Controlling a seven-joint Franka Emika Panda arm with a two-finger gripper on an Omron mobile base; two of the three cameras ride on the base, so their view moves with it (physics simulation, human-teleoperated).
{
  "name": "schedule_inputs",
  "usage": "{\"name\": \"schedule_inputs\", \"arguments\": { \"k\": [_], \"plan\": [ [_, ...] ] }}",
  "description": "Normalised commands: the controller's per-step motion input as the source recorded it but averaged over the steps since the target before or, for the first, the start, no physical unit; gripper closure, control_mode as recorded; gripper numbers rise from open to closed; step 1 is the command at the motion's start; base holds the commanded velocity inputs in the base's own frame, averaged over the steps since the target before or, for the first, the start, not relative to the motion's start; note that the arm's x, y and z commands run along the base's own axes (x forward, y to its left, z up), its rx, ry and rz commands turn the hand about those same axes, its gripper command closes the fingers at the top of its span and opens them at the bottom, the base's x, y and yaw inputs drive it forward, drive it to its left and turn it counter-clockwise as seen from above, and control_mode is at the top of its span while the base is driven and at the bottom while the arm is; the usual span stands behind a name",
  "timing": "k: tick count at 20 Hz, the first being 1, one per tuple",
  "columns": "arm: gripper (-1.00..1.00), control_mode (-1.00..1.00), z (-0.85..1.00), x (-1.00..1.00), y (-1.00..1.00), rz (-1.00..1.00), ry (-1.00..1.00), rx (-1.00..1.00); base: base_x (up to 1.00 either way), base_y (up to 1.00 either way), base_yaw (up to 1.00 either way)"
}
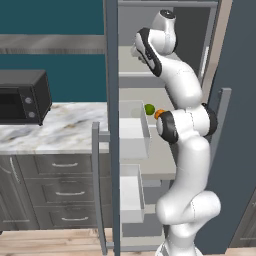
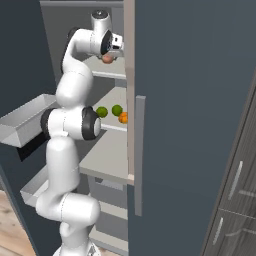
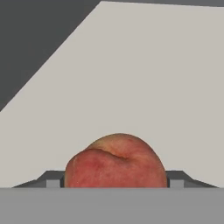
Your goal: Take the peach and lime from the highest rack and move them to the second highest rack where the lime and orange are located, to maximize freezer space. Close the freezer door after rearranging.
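Gripper (image 2: 109, 56) is up at the highest rack (image 2: 107, 71), with the peach (image 3: 116, 162) sitting right between its fingers (image 3: 52, 178). Both tips press against the fruit's flanks in the hand view, so it reads as clamped on the peach. Whether the peach rests on the shelf or is lifted just clear of it, I can't tell from these angles. In the right base view the peach shows as a reddish ball directly under the hand, at the front part of that top rack.

One level down, second highest rack (image 2: 112, 127) holds two limes: lime one (image 2: 101, 112) to the left, lime two (image 2: 117, 110) just beside it, and the orange (image 2: 123, 118) next to lime two, near the rack's front right. Left base view shows one lime and the orange at the elbow.

Freezer door (image 1: 112, 125) stands open, with white door bins (image 1: 134, 129) on its inner side. Microwave (image 1: 24, 96) sits on the marble counter (image 1: 65, 127) to the left, well apart.
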Motion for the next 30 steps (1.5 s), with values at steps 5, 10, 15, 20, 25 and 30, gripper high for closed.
{"name": "schedule_inputs", "arguments": {
  "k": [5, 10, 15, 20, 25, 30],
  "plan": [
    [1.0, -1.0, -0.11, -0.94, -0.03, 0.0, -0.13, 0.0, 0.0, 0.0, 0.0],
    [1.0, -1.0, -0.23, -1.0, -0.1, 0.0, -0.11, 0.0, 0.0, 0.0, 0.0],
    [1.0, -1.0, -0.25, -1.0, -0.06, 0.0, -0.13, 0.0, 0.0, 0.0, 0.0],
    [1.0, -1.0, -0.23, -1.0, -0.03, 0.0, -0.12, 0.0, 0.0, 0.0, 0.0],
    [1.0, -1.0, -0.15, -1.0, 0.0, 0.0, 0.01, 0.0, 0.0, 0.0, 0.0],
    [1.0, -1.0, -0.34, -0.69, 0.0, 0.0, 0.14, 0.0, 0.0, 0.0, 0.0]
  ]
}}
